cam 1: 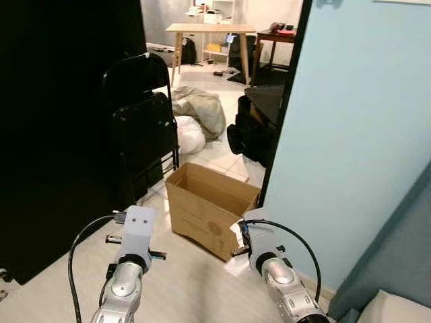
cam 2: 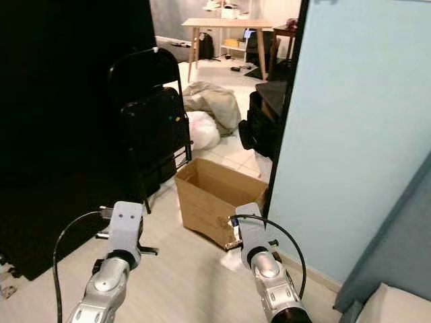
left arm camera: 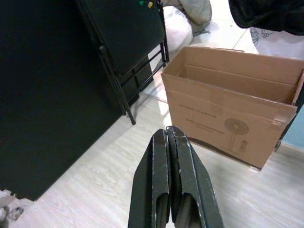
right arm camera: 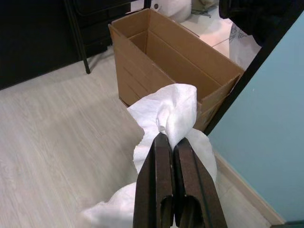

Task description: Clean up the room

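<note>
An open, empty brown cardboard box (cam 1: 210,203) stands on the pale wood floor just ahead, its open top facing up. My right gripper (right arm camera: 168,138) is shut on a crumpled white paper sheet (right arm camera: 175,110), held over the floor a little short of the box (right arm camera: 180,59) near its right corner. The paper hangs down around the fingers. My left gripper (left arm camera: 170,131) is shut with nothing in it, raised in front of the box's (left arm camera: 228,116) long side.
A black folding chair (cam 1: 145,131) leans on a black panel at the left. A light blue wall (cam 1: 350,134) rises on the right, close to the box. Beyond lie a white bag (cam 1: 190,134), a beige bundle (cam 1: 202,106), black bags (cam 1: 252,131) and a wooden table (cam 1: 209,30).
</note>
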Motion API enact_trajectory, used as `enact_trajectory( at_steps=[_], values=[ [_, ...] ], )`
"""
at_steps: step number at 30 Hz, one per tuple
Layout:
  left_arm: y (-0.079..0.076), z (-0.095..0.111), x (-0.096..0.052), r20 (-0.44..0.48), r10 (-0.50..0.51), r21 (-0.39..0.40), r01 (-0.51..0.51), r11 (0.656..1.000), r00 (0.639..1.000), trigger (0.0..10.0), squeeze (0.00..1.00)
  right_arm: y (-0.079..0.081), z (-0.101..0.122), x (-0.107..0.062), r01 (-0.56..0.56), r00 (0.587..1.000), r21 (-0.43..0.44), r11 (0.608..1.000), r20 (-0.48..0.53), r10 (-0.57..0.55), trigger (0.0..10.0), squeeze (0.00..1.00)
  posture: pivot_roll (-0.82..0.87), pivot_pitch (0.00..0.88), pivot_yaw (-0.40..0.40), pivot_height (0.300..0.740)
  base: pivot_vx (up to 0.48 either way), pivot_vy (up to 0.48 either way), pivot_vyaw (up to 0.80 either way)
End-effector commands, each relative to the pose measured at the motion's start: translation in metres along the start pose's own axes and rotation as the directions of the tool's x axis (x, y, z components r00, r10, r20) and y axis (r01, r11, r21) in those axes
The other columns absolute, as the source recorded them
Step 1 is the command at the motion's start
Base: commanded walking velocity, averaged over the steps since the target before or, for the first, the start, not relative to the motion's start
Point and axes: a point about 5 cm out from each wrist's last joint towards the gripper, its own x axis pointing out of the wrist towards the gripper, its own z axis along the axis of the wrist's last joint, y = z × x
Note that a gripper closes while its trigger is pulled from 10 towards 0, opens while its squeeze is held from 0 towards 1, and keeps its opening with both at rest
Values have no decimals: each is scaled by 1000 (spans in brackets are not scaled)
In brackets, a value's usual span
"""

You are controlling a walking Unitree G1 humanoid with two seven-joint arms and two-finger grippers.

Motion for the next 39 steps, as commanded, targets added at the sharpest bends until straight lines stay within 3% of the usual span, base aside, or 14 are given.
enact_trajectory(
  at_steps=[1, 39],
  values=[
    [2, 1, -1, 12, -2, 10, 2, 1000, 1000, 10000, 0, 2, 0, 0, -8, 1000, -6, 1000, 7, 8, 10000, 0, 3, 0, -6, 740, 0, 0, 0],
    [3, 2, -2, 28, -28, -1, 28, 1000, 999, 10000, 0, -3, -1, 0, 14, 1000, 16, 1000, -3, -14, 10000, 0, 7, 0, -7, 740, 353, 0, -23]
  ],
)
